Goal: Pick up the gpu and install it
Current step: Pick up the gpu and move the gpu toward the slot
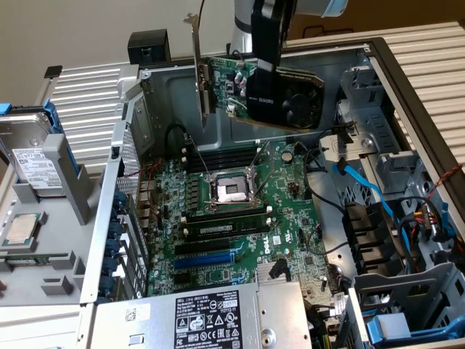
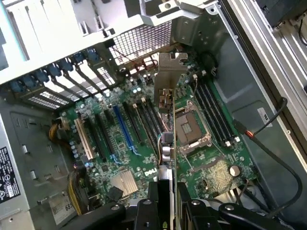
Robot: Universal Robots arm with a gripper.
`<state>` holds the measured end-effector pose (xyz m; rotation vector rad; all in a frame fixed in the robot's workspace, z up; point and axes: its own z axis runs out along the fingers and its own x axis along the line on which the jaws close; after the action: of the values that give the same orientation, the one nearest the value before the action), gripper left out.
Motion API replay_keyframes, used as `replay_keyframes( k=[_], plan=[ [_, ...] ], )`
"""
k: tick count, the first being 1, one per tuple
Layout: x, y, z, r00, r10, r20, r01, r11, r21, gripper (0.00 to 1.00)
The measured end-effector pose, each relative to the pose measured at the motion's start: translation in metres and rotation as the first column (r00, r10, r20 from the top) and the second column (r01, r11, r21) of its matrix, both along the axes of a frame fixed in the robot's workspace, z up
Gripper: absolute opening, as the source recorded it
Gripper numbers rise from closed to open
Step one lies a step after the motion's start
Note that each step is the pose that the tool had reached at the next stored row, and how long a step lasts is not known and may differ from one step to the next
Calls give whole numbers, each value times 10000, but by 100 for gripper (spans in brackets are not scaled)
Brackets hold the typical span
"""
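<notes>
The gpu [image 1: 254,91], a short card with a green board, a black cooler and a silver end bracket [image 1: 197,65], hangs in the air above the open computer case. My gripper [image 1: 265,87] is shut on it, clamping the card across its middle. In the wrist view the gpu [image 2: 165,110] runs edge-on away from my fingers [image 2: 156,199], its bracket end [image 2: 171,67] farthest out. It hovers over the green motherboard [image 1: 240,211], well clear of the expansion slots [image 1: 207,256] and of the blue slot [image 2: 123,132].
The motherboard carries an open CPU socket [image 1: 231,190] and memory sticks [image 1: 218,229]. A power supply [image 1: 203,316] sits at the case's near edge. Drive cages and blue cables [image 1: 370,196] crowd the exterior view's right. A hard drive [image 1: 33,156] and a loose CPU [image 1: 22,229] lie at its left.
</notes>
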<state>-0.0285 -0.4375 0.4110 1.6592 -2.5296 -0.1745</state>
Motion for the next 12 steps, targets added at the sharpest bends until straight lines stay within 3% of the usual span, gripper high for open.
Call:
replay_keyframes(
  k=[3,9,12],
  plan=[
    [0,0,-6,9984,558,7,-558,9984,48,26],
    [-1,0,-32,9877,1561,44,-1561,9869,401,26],
    [-1,0,-57,9808,1952,45,-1952,9799,415,26]
  ],
)
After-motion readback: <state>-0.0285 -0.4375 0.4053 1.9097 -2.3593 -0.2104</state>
